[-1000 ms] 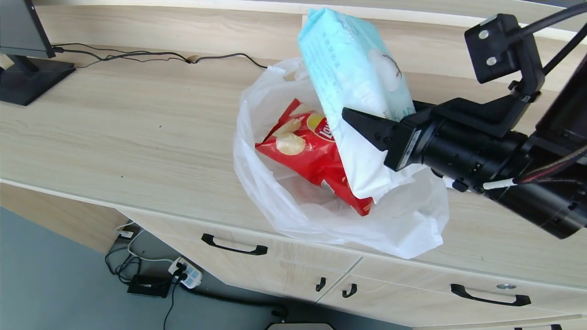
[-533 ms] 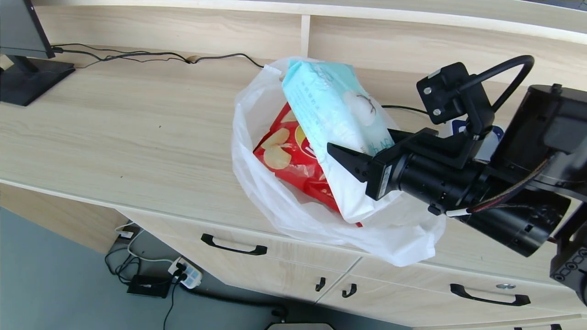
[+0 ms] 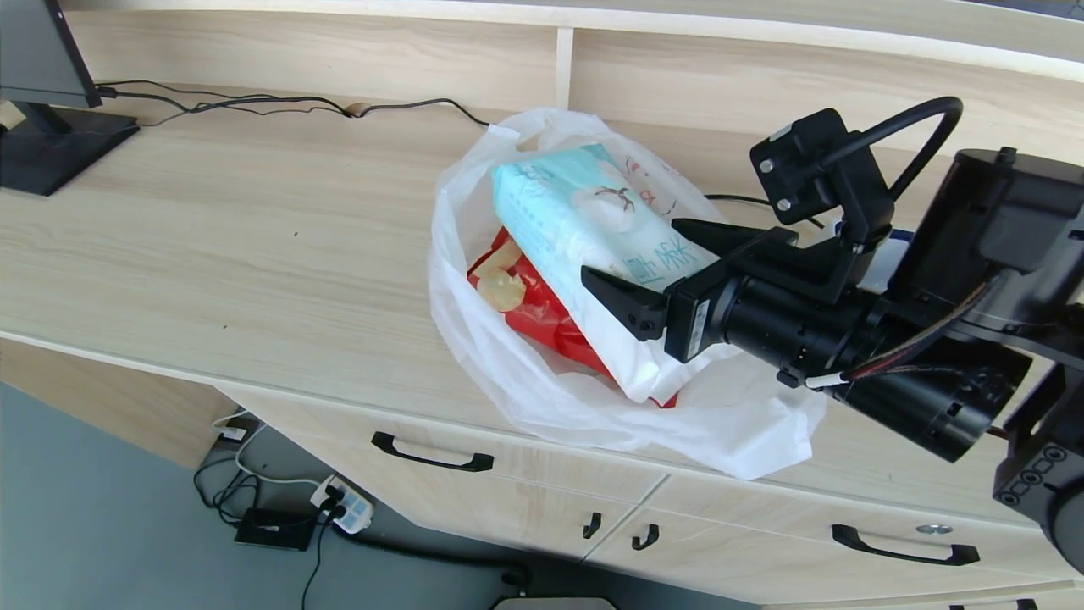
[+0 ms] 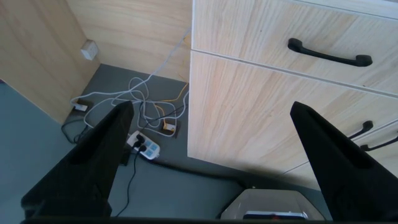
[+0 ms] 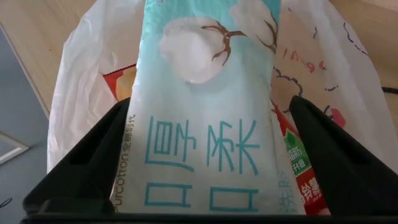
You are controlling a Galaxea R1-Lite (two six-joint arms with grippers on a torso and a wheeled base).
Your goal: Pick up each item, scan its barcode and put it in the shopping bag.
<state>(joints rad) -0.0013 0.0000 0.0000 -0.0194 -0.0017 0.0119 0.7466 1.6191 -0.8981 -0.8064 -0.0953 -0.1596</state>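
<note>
A white plastic shopping bag [image 3: 474,339] lies open on the wooden counter. Inside it a red chips bag [image 3: 542,313] lies under a light-blue tissue pack [image 3: 567,220] with a cotton picture. My right gripper [image 3: 631,250] sits at the bag's mouth, open, one finger on each side of the pack's near end. In the right wrist view the tissue pack [image 5: 205,93] lies between the fingers of that gripper [image 5: 208,99] with a small gap on either side. My left gripper [image 4: 210,106] hangs open and empty, low in front of the drawers.
A monitor stand [image 3: 51,144] stands at the counter's far left, and black cables [image 3: 254,103] run along the back wall. Drawers with black handles [image 3: 432,457] sit below the counter edge. A power strip [image 4: 144,145] and cords lie on the floor.
The right arm came down and toward the counter's left, carrying the tissue pack from above the bag into it. The pack tipped from nearly upright to lying on the chips bag.
</note>
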